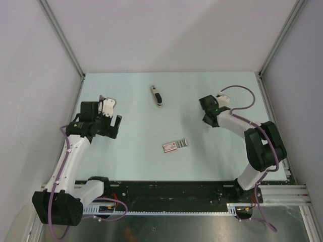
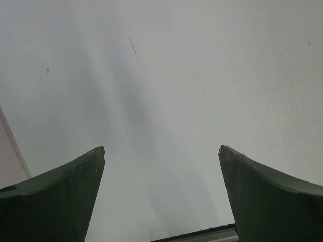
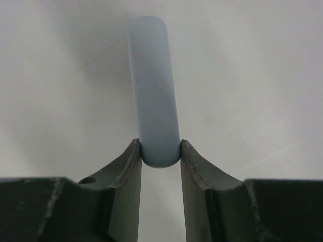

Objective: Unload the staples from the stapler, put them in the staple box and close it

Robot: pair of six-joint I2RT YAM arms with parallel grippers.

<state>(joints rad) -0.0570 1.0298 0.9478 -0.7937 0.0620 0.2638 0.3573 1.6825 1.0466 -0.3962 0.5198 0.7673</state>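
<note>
The stapler (image 1: 157, 96), a slim dark bar with a silvery part, lies on the pale table at the back centre, apart from both arms. Grey strips of staples can be made out at the right end of a red-and-white box. My right gripper (image 1: 205, 112) is low over the table to the right of the stapler. In the right wrist view, my right gripper (image 3: 160, 144) is shut on the near end of a pale blue rounded oblong (image 3: 153, 80), both fingertips touching its sides. My left gripper (image 1: 114, 114) hovers at the left, and in the left wrist view it (image 2: 161, 151) stands wide open over bare table.
A flat red-and-white box (image 1: 175, 145) lies near the table's middle, in front of the stapler. Grey walls enclose the table on the left, back and right. A black rail (image 1: 171, 190) runs along the near edge.
</note>
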